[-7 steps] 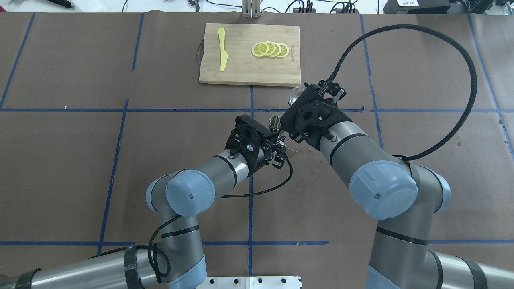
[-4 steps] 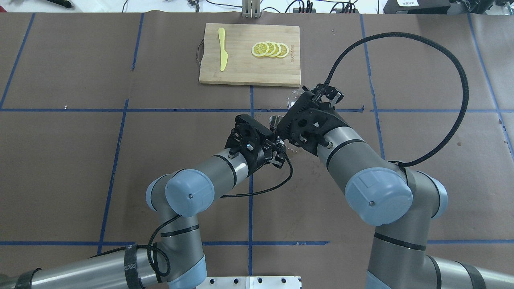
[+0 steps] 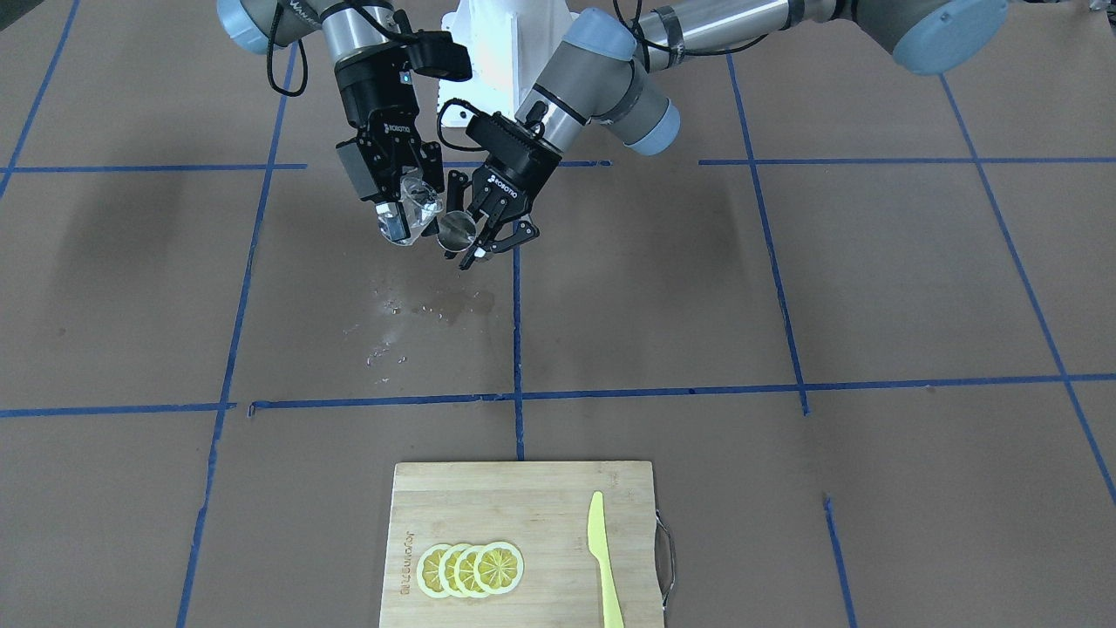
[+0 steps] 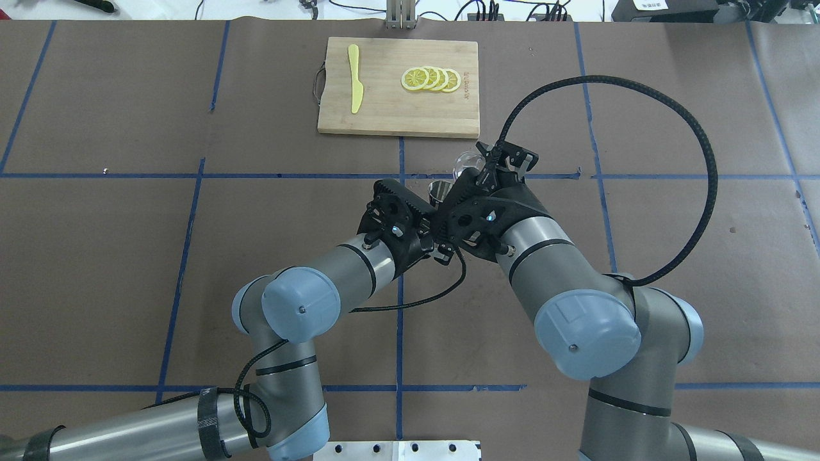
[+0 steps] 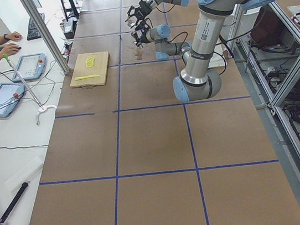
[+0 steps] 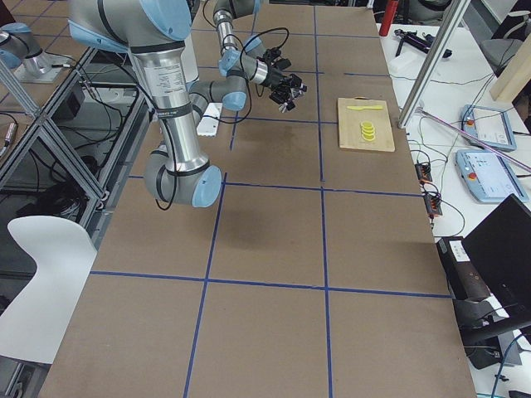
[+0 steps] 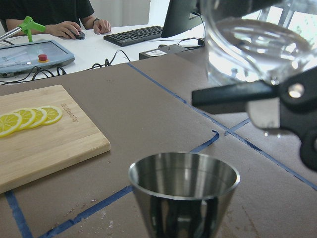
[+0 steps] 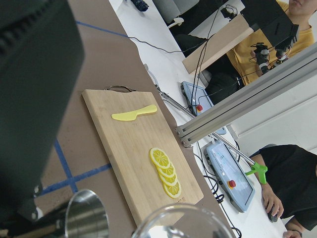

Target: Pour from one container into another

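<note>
Brown-papered worktop (image 3: pixel 785 288), wet patch (image 3: pixel 436 307) beneath: right tool (image 3: pixel 403 214) clamps tilted glass cup (image 3: pixel 417 209) just above and beside jigger (image 3: pixel 456 228) gripped by left tool (image 3: pixel 469 230); judgement: centre lip over bowl, tip slowly.

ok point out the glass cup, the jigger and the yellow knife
glass cup (image 7: pixel 247 44), left wrist view, its clear side wall
jigger (image 7: pixel 183 213), left wrist view, upper cone's front wall
yellow knife (image 4: pixel 354 77), overhead view, middle of it
</note>
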{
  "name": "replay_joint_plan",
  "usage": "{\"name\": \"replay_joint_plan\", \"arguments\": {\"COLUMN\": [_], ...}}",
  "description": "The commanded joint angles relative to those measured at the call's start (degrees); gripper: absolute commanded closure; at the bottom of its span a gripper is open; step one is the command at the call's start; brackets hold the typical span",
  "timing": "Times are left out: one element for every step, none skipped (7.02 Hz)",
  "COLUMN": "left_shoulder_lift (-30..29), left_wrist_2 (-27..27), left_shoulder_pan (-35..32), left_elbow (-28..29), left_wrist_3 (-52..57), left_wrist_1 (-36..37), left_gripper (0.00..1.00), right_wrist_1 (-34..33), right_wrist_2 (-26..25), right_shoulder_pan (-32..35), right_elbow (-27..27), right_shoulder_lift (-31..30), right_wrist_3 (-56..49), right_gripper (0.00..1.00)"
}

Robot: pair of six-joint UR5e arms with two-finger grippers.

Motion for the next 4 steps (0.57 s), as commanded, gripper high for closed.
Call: {"name": "replay_joint_plan", "arguments": {"left_shoulder_lift": [0.0,0.0,0.0,0.0], "left_wrist_2": [0.0,0.0,0.0,0.0], "left_shoulder_pan": [0.0,0.0,0.0,0.0], "left_elbow": [0.0,0.0,0.0,0.0], "left_wrist_3": [0.0,0.0,0.0,0.0], "left_wrist_1": [0.0,-0.4,-0.4,-0.4], "left_gripper": [1.00,1.00,1.00,1.00], "right_wrist_1": [-4.5,-4.6,-4.6,-4.8], "right_wrist_2": [-2.7,-3.2,-3.3,-4.1], "right_shoulder_pan": [-0.8,-0.8,-0.7,-0.8], "right_elbow": [0.1,0.0,0.0,0.0], "right_shoulder_lift": [2.1,2.1,2.1,2.1], "right_wrist_3": [-2.2,-3.8,-4.9,-5.9], "right_gripper": [1.00,1.00,1.00,1.00]}}
